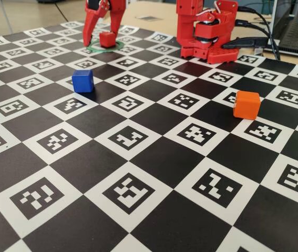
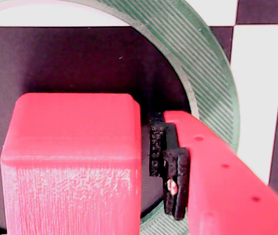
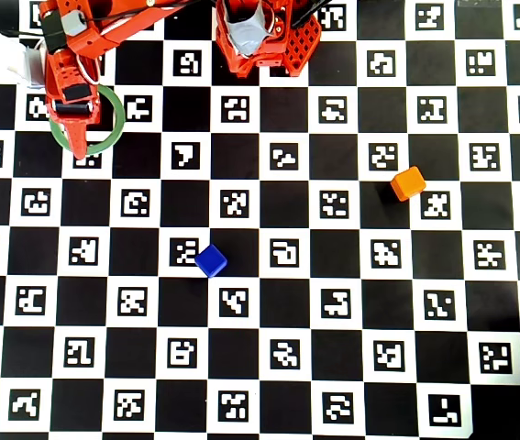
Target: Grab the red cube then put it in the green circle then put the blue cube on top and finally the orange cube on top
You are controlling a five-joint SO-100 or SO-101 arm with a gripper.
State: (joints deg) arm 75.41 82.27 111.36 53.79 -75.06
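Note:
The red cube [image 1: 106, 38] rests inside the green circle [image 1: 92, 49] at the far left of the board. My gripper [image 1: 102, 38] straddles it with the jaws open. In the wrist view the red cube [image 2: 72, 166] fills the lower left, and a dark gap separates it from the padded finger [image 2: 175, 181] on the right; the green circle [image 2: 202, 73] curves behind. In the overhead view the gripper [image 3: 76, 133] covers the cube over the green circle [image 3: 114, 126]. The blue cube [image 1: 82, 80] [image 3: 211, 260] and the orange cube [image 1: 246, 104] [image 3: 408, 182] sit apart on the board.
The arm's red base [image 1: 206, 31] [image 3: 260, 37] stands at the back centre of the black-and-white marker board [image 1: 138, 173]. A laptop [image 1: 296, 31] and cables lie at the back right.

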